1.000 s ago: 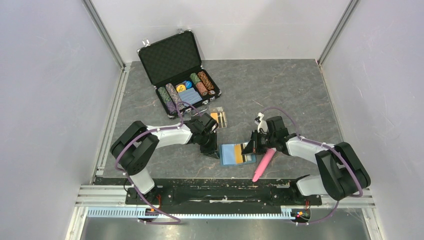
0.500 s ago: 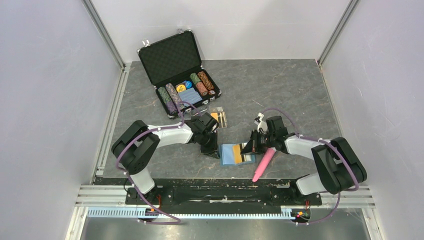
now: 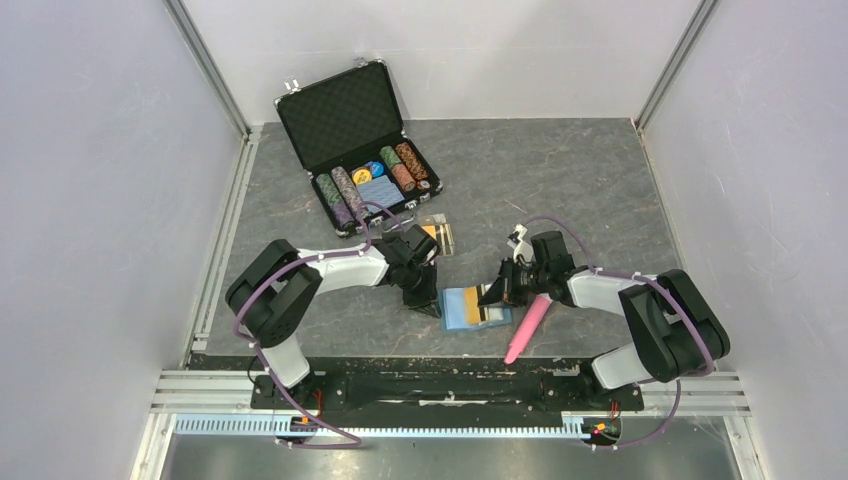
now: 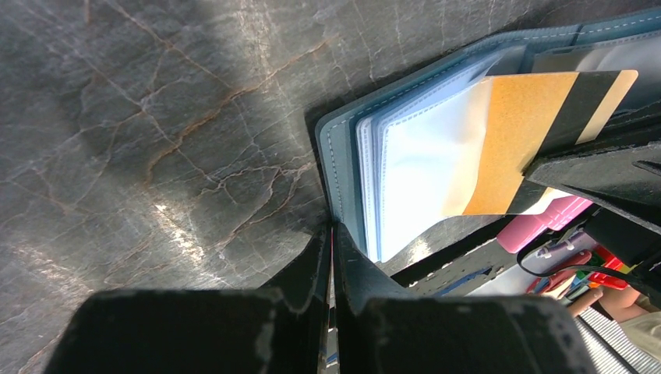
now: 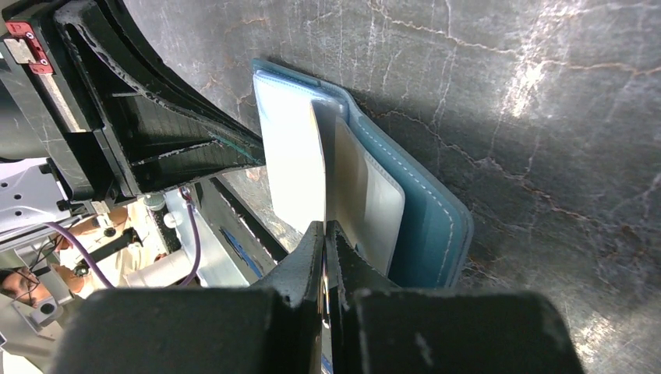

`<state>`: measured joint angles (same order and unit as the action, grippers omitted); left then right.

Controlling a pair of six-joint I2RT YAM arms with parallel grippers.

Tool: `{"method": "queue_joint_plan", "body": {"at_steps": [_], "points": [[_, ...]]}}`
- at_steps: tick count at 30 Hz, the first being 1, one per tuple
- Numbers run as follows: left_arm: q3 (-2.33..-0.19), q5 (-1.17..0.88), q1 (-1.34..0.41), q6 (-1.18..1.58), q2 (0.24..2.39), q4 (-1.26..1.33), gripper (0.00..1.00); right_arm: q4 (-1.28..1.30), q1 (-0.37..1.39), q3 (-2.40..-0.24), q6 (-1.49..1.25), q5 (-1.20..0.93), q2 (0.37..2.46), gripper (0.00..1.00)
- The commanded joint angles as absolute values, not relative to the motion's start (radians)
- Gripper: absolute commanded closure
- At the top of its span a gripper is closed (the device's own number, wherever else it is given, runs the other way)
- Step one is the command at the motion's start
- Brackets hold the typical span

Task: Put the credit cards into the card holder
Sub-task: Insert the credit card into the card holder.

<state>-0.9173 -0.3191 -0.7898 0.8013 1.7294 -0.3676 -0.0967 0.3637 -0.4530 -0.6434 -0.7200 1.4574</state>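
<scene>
The teal card holder (image 3: 455,310) lies open near the table's front, with its light blue sleeves up. My left gripper (image 3: 425,303) is shut on the edge of its left cover; the left wrist view shows the tips (image 4: 332,227) meeting the teal rim (image 4: 343,148). My right gripper (image 3: 494,295) is shut on a gold credit card (image 3: 478,306) with a black stripe (image 4: 514,132). The card's far end lies among the clear sleeves. The right wrist view shows the card edge-on (image 5: 322,156) above the holder (image 5: 429,226), with the gripper (image 5: 324,224) below it. More gold and dark-striped cards (image 3: 437,237) lie behind the left gripper.
An open black chip briefcase (image 3: 360,150) with stacks of poker chips stands at the back left. A pink stick-shaped object (image 3: 527,330) lies just right of the holder, under the right arm. Metal rails run along the table's near edge (image 3: 450,385).
My right gripper has edged slightly left with the gold card, a little further over the holder. The left gripper has stayed put.
</scene>
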Motion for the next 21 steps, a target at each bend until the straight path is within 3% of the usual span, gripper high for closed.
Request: {"method": "queue_joint_plan", "body": {"at_steps": [1,21], "points": [[-0.929,-0.285,-0.799,0.773,1.769,-0.376,0.92,-0.114,0.360,-0.439,-0.625,-0.711,1.462,1.00],[-0.945,-0.284,-0.800,0.770,1.779,-0.388,0.95,-0.192,0.414,-0.465,-0.653,-0.757,1.578,1.00]]}}
